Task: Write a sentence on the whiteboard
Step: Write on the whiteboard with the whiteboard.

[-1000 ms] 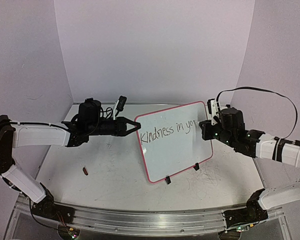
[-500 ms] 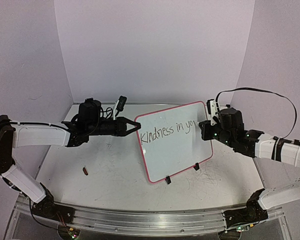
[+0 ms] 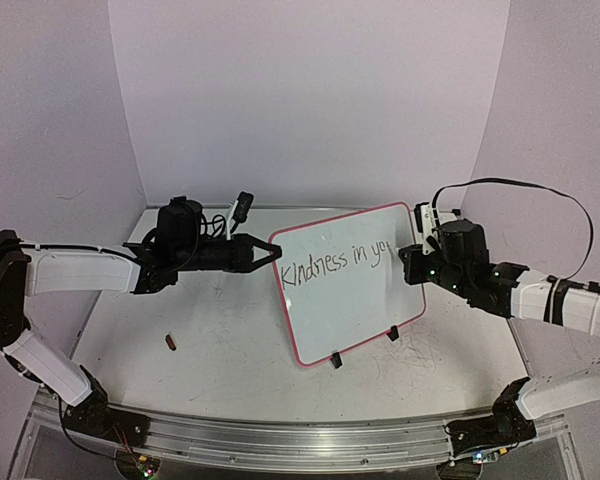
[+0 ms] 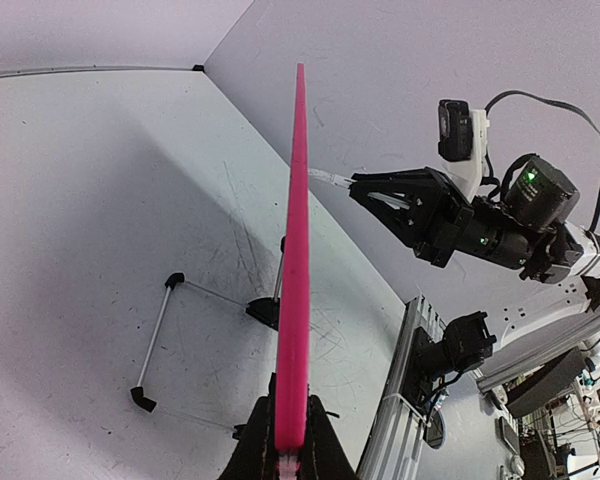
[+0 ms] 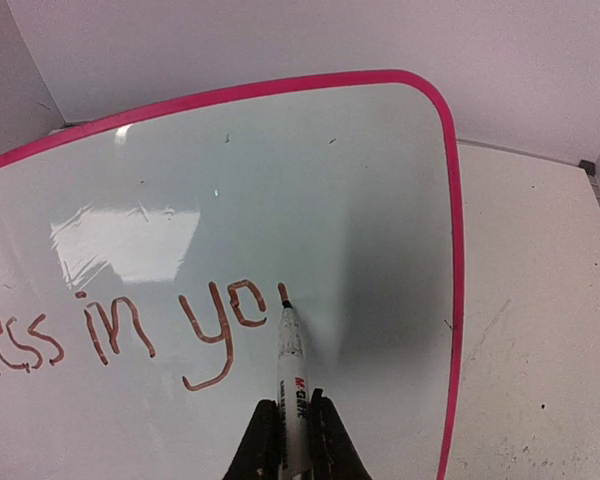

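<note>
The whiteboard, white with a pink-red rim, stands tilted on two black clip feet mid-table. My left gripper is shut on its upper left rim; the left wrist view shows the rim edge-on between the jaws. The sentence reads "Kindness in yo" with a short stroke begun after it. My right gripper is shut on a white marker. Its tip touches the board just right of the "yo".
A small dark red object lies on the scuffed white table at the left. Purple walls close in the back and both sides. A metal rail runs along the near edge. A wire stand lies behind the board.
</note>
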Controlling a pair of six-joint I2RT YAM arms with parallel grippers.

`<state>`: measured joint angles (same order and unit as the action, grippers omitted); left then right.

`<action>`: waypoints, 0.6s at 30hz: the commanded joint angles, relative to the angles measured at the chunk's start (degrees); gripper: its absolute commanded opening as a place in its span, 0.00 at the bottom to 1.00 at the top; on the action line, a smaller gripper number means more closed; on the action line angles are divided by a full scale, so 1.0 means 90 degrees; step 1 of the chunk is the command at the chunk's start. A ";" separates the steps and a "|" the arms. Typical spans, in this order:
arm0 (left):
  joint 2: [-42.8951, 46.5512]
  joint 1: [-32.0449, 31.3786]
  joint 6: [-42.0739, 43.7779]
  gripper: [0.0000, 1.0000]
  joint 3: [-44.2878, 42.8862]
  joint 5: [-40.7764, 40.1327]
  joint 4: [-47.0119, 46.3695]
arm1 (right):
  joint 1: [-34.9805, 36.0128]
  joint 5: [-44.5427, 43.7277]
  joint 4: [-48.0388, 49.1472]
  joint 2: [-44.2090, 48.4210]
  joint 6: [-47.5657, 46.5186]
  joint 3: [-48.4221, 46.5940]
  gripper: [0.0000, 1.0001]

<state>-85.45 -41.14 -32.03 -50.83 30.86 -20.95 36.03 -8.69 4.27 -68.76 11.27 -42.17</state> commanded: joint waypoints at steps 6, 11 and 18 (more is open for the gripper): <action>0.0188 -0.0039 -0.0120 0.00 0.0028 0.0047 0.0004 | -0.0020 -0.0136 -0.0107 0.0103 0.0106 0.0055 0.00; 0.0187 -0.0039 -0.0116 0.00 0.0024 0.0048 0.0004 | -0.0015 -0.0128 -0.0128 0.0080 0.0133 0.0037 0.00; 0.0169 -0.0039 -0.0120 0.00 0.0025 0.0059 0.0004 | -0.0027 -0.0368 -0.0005 -0.0050 0.0106 -0.0085 0.00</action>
<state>-85.45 -41.17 -32.03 -50.83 30.87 -20.97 36.03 -9.88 3.64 -68.66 11.88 -42.11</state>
